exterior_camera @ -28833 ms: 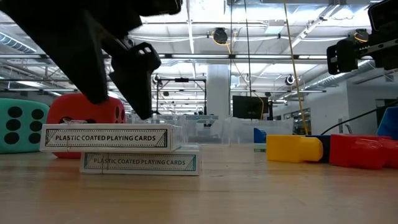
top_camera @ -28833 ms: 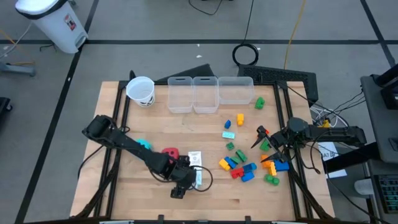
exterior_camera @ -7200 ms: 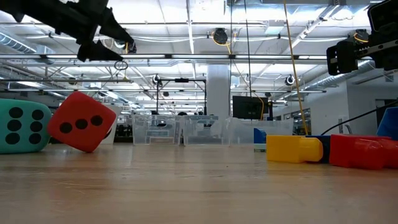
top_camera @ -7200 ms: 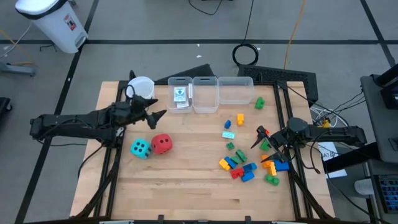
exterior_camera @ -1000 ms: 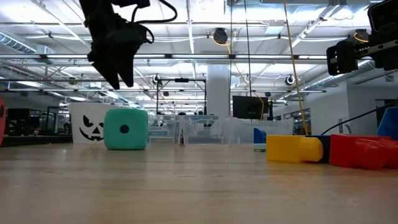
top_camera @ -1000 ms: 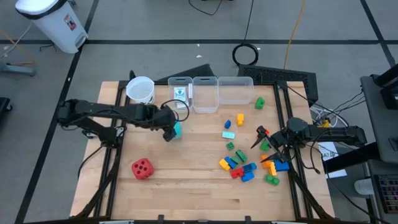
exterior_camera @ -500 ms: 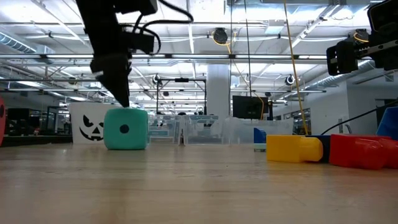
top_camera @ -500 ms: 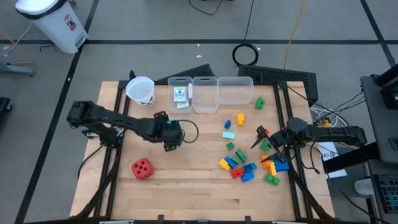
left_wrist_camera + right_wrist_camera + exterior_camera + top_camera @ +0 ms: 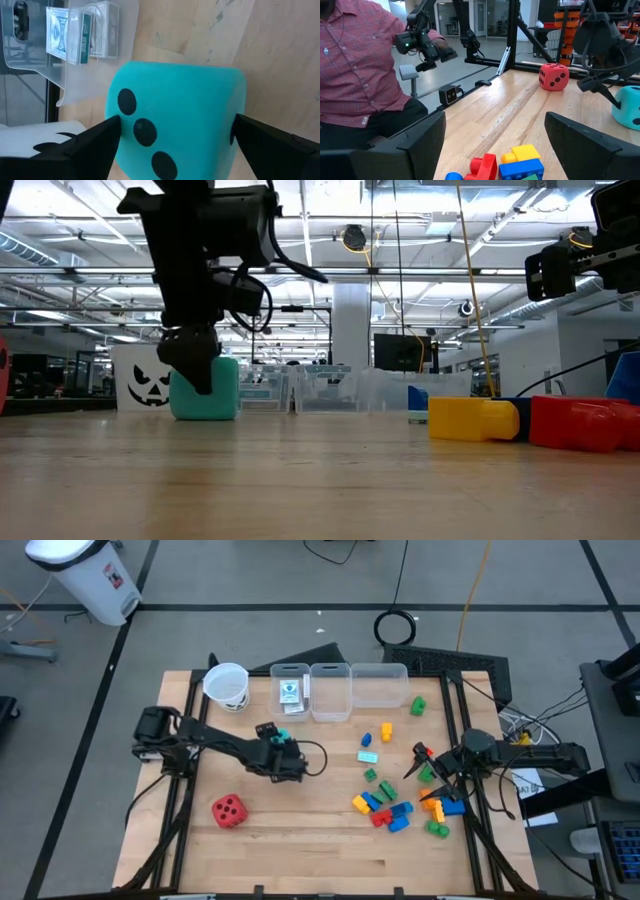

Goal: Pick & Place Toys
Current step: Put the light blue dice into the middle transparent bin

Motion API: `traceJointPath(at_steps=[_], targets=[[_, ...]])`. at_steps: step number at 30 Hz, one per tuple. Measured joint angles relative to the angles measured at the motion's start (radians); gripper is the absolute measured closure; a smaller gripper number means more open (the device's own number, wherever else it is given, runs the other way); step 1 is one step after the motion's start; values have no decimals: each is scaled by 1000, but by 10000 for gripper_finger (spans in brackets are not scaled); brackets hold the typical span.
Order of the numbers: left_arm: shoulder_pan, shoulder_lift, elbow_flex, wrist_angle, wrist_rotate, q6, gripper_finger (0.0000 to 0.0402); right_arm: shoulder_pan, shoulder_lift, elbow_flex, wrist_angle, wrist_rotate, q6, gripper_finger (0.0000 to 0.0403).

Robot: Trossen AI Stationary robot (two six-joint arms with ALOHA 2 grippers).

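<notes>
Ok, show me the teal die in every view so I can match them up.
High view: teal die mid-table, mostly hidden under the left gripper.
Low view: at left, behind the gripper.
Left wrist view: fills the centre, between the fingers.
Right wrist view: far right edge.
Shared landmark: the red die, though only a sliver of it shows in the low view and none in the left wrist view.

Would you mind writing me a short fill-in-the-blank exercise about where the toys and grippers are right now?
1. The left gripper has a finger on each side of the ____ die.
2. The card packs lie in the ____ of the three clear bins.
3. The red die shows ____ white pips on top.
4. The right gripper waits beside the plastic ____.

Missing words: teal; leftmost; five; bricks
</notes>
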Motion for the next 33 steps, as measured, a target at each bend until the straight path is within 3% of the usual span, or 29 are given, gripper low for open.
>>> traceJointPath(at_steps=[6,16,21,27,33], targets=[[-4,22,0,8,-7,-37,126,0,0,0,0,0,0,89],[-8,11,8,-12,-8,-89,133,0,0,0,0,0,0,89],[-12,-83,47,-59,58,-106,138,0,0,0,0,0,0,88],[-12,-228,77,-39,70,-87,221,0,0,0,0,0,0,89],[10,-310,92,91,-4,23,264,0,0,0,0,0,0,89]])
